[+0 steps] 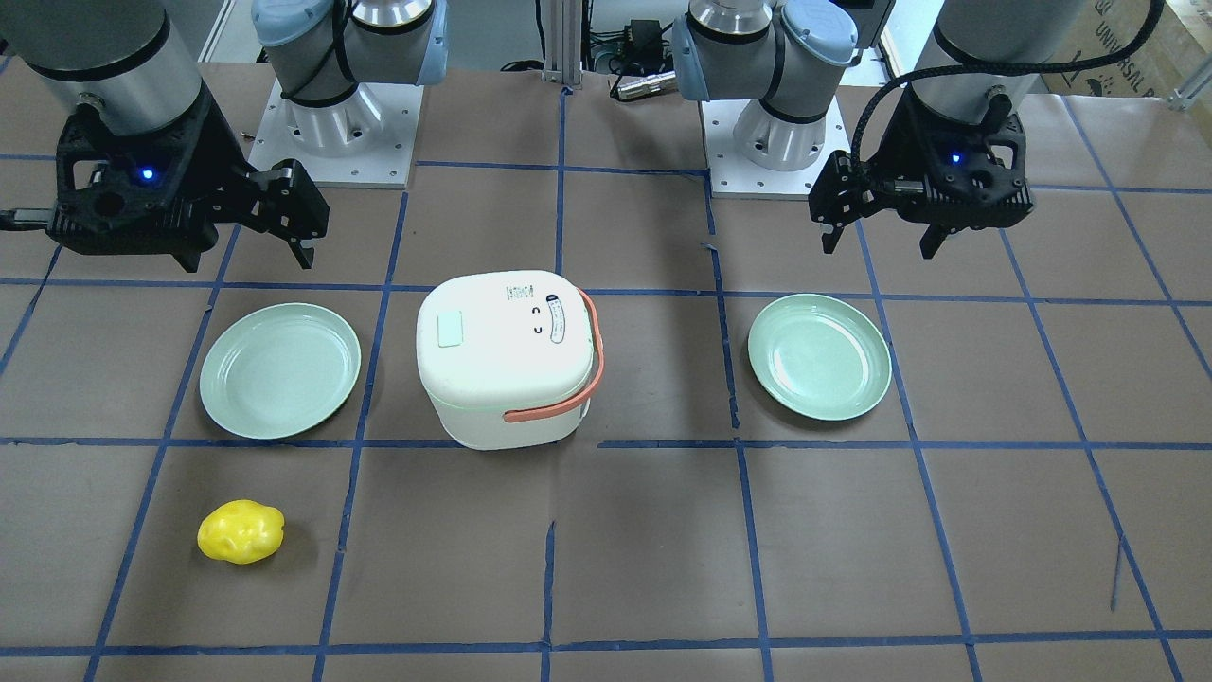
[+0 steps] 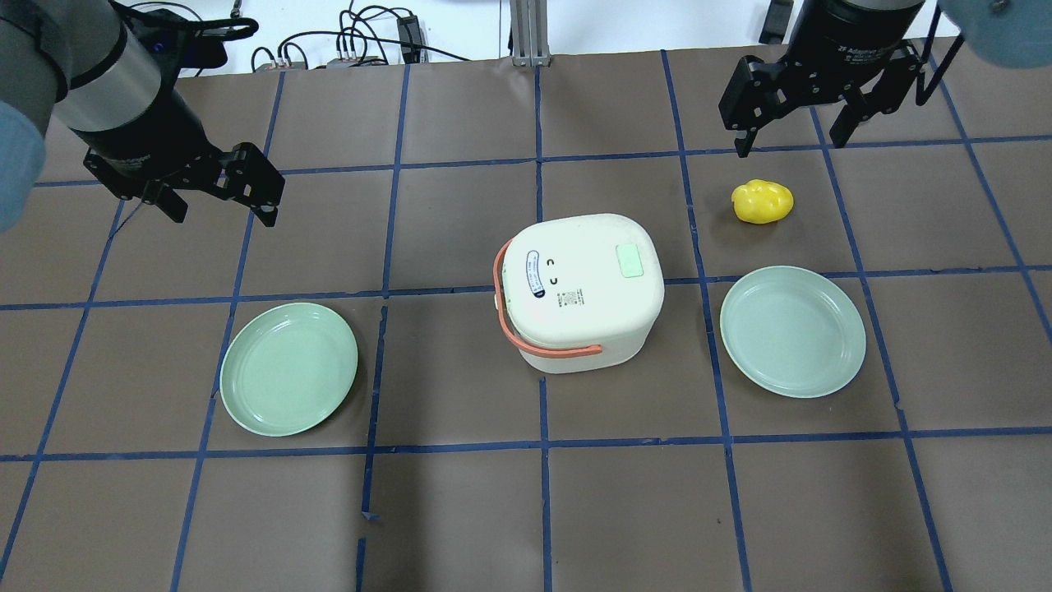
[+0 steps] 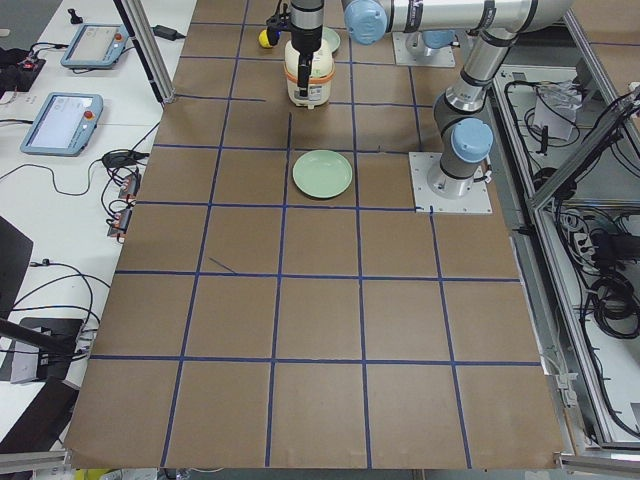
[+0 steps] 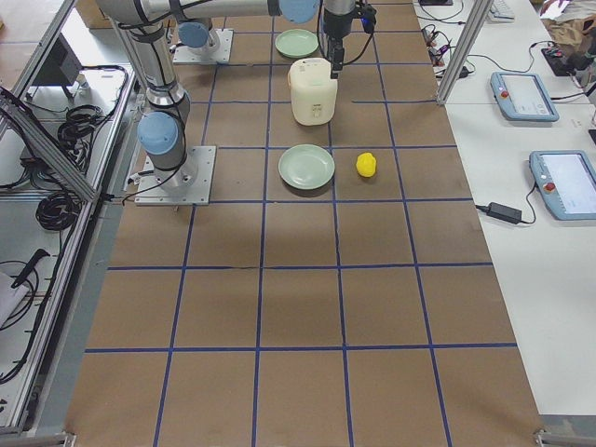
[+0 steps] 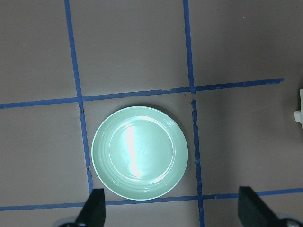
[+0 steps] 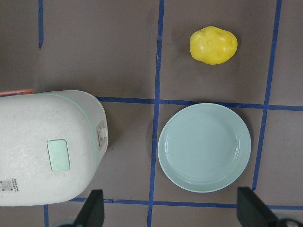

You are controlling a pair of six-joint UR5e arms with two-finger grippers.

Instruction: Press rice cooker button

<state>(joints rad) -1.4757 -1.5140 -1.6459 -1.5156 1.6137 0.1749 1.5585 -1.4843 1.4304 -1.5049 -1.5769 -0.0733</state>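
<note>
Black plastic at the fingers [image 6: 92, 210] of the right gripper [image 2: 791, 141]: spread wide, clasping nothing, hanging in the air above the table [image 2: 460, 510], just beyond the yellow lump [image 2: 763, 201]. Same at the left gripper [image 2: 223, 215]: wide open, empty, held high and well apart from everything, looking straight down on the left plate [image 2: 289, 368]. Probably a waiting pose for both, up and out to the sides, out of the cooker's way.

Between the two plates, at the middle of the table, the rice cooker [image 2: 579, 288]: upright, lid [image 1: 502, 322] shut, orange handle [image 2: 505, 316] folded down round the side nearer the left gripper. On the lid, toward the right gripper's side, the pale green button [image 2: 630, 261], untouched. Shows plainly to the right wrist camera, with the right plate [image 2: 793, 331] beside it; to the left wrist camera, only a sliver of the cooker at the edge.

Hence likely a job for the right gripper: nearer, and no handle in the way. Worth closing the jaws first to make one blunt tip, then coming down square on the green patch, gently, since nothing braces the cooker against sliding.
</note>
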